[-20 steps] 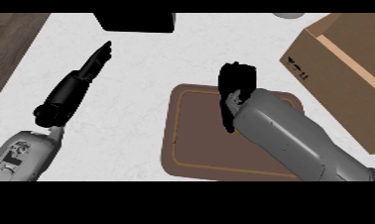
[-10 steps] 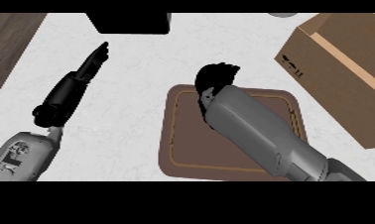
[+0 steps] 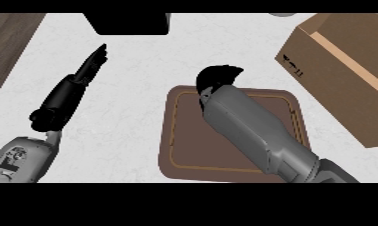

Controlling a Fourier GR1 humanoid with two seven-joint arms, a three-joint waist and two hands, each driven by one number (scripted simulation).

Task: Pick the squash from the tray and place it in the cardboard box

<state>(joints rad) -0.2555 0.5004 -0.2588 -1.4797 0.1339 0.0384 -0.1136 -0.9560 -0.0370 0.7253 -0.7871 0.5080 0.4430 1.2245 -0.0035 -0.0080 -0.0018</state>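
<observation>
No word, brand or number can be read anywhere in the frame. The brown cardboard box point(image 3: 336, 77) at the right edge carries a small black printed mark point(image 3: 294, 67) on its side wall facing the middle of the frame, shaped like a handling symbol but too small to make out. The grey forearm point(image 3: 28, 156) in the lower left corner bears a few dark markings point(image 3: 9, 157) that are likewise illegible.

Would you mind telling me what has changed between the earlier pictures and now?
The right hand moved left, from over the tray's far middle toward its far left corner; the squash is not visible, so whether it was taken hold of cannot be told. The open left hand, tray and cardboard box stayed as they were.
</observation>
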